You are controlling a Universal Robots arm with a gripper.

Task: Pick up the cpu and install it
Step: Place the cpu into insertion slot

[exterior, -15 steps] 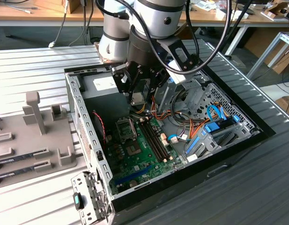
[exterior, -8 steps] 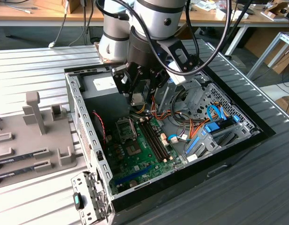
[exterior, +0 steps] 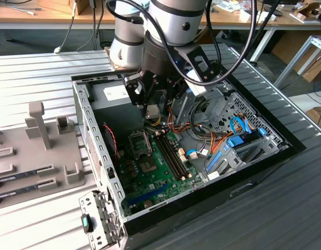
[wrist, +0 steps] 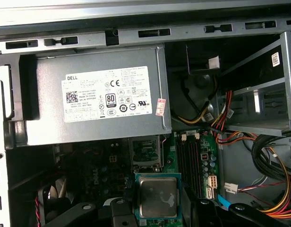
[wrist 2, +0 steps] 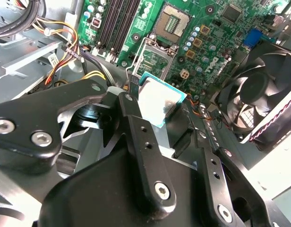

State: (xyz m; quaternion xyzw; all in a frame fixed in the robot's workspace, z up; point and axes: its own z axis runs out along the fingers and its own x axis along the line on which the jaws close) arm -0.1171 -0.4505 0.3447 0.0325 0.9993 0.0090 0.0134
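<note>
On the exterior view's left a grey plastic fixture (exterior: 41,136) with upright posts lies on the slatted table (exterior: 35,73); just beside it stands the open computer case (exterior: 86,122), its side panel off. Inside the case, at the end nearest the arm, sits the grey power supply (exterior: 112,95); past it lies the green motherboard (exterior: 150,174), with the open cpu socket (exterior: 140,141) and then the long memory slots (exterior: 171,154). Further to the exterior view's right, orange and blue cables (exterior: 237,141) run among the metal drive bays.

The gripper (exterior: 152,111) hangs inside the case, over the board beside the power supply; its jaws are closed on the cpu (wrist: 157,196), one black finger (wrist 2: 132,124) against each of two opposite edges. The chip lies flat between them, silvery top up, its thin green edge showing around the metal. In the first wrist view the cpu sits just short of the socket (wrist: 145,152), raised above the board and not seated in it; the memory slots (wrist: 191,161) lie to one side and the power supply (wrist: 98,101) beyond. In the second wrist view the socket (wrist 2: 175,22) and its hinged metal frame (wrist 2: 154,60) lie beyond the held chip, and a black case fan (wrist 2: 259,97) sits near the gripper.
</note>
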